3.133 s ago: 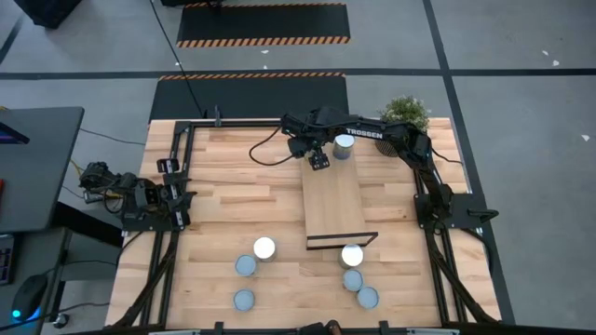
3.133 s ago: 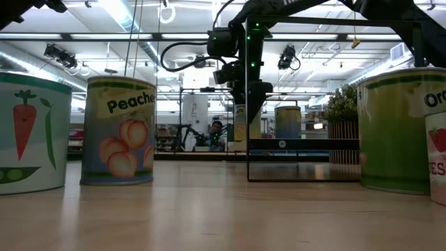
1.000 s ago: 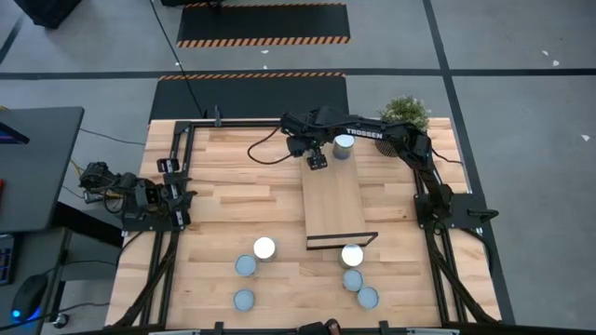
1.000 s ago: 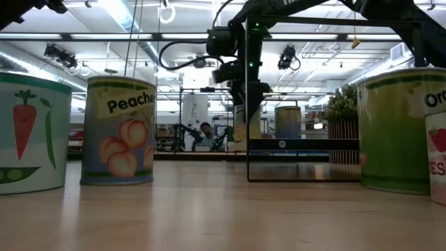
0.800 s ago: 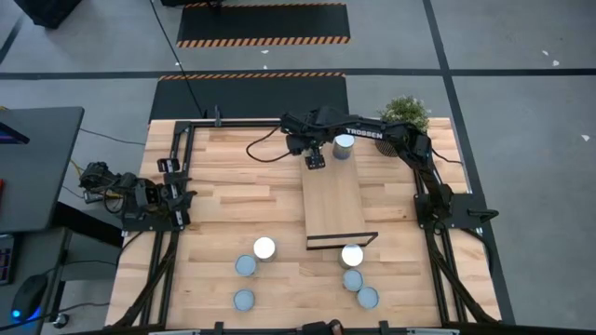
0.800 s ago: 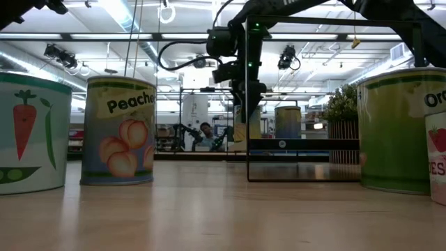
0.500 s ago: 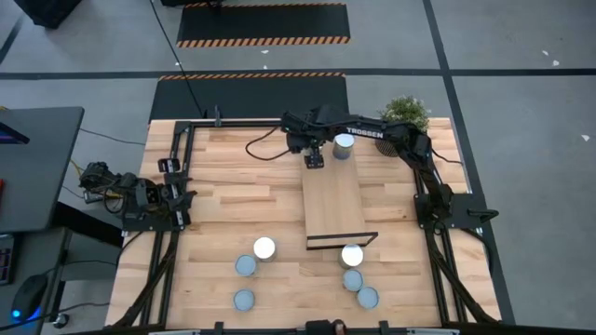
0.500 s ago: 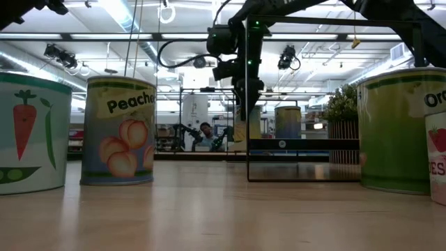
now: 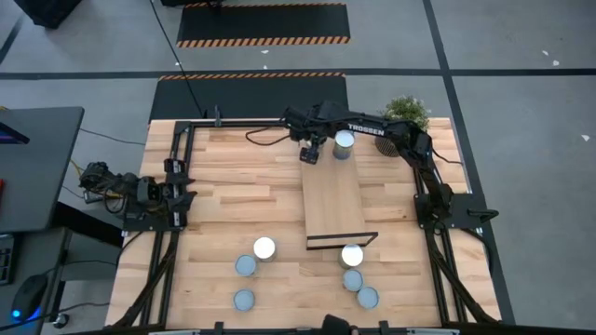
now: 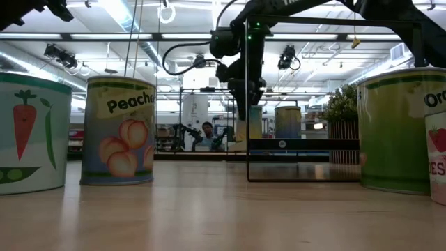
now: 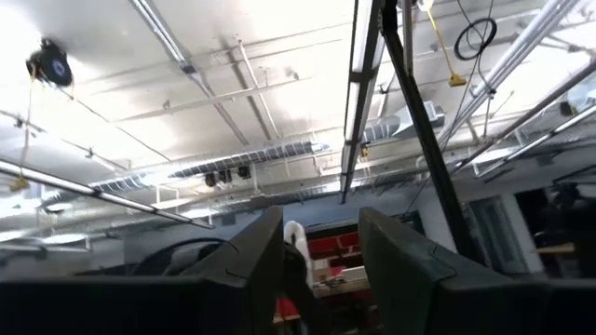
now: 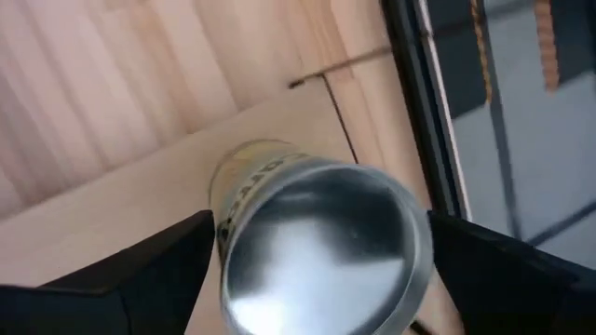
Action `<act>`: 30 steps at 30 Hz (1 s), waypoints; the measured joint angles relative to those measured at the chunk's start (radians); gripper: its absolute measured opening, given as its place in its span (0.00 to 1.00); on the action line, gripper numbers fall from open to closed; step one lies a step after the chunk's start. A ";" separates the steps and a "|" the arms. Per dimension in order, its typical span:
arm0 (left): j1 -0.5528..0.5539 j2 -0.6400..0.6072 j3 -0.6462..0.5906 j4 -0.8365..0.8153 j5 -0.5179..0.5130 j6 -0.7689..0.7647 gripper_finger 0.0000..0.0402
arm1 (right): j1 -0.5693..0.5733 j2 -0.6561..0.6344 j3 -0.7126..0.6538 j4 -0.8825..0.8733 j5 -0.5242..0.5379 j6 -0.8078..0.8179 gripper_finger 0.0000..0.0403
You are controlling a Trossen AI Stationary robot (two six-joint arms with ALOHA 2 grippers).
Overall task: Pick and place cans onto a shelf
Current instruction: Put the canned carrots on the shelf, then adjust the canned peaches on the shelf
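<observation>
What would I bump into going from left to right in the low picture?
Carrot-and-pea can → Peaches can → right tool → far shelf can → potted plant → big green can.

A silver-topped can [image 12: 317, 247] is standing on the light-wood shelf [image 12: 112, 214] — the right gripper's [image 12: 317, 265] two dark fingers [image 12: 140, 274] are flanking it, spread apart, not touching it — near the table's black frame [image 12: 424, 102].

Silver-topped cans [image 9: 264, 247], light-wood shelf [image 9: 333, 205], green plant [image 9: 406, 111].
</observation>
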 joint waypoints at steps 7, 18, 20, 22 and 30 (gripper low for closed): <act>0.000 0.000 0.000 -0.010 0.000 -0.033 0.37 | -0.040 -0.001 -0.001 -0.073 -0.003 0.158 0.98; 0.000 0.000 0.000 -0.014 0.000 -0.027 0.37 | -0.045 -0.030 -0.001 -0.130 -0.053 0.182 0.98; 0.000 0.000 0.000 -0.014 0.000 -0.027 0.37 | -0.040 -0.032 0.004 -0.134 -0.052 0.182 0.98; 0.000 0.000 0.000 -0.014 0.000 -0.031 0.37 | -0.039 -0.032 0.028 -0.163 -0.057 0.186 0.98; 0.000 0.000 0.000 -0.014 0.000 -0.046 0.37 | -0.018 -0.033 0.168 -0.342 0.005 0.151 0.98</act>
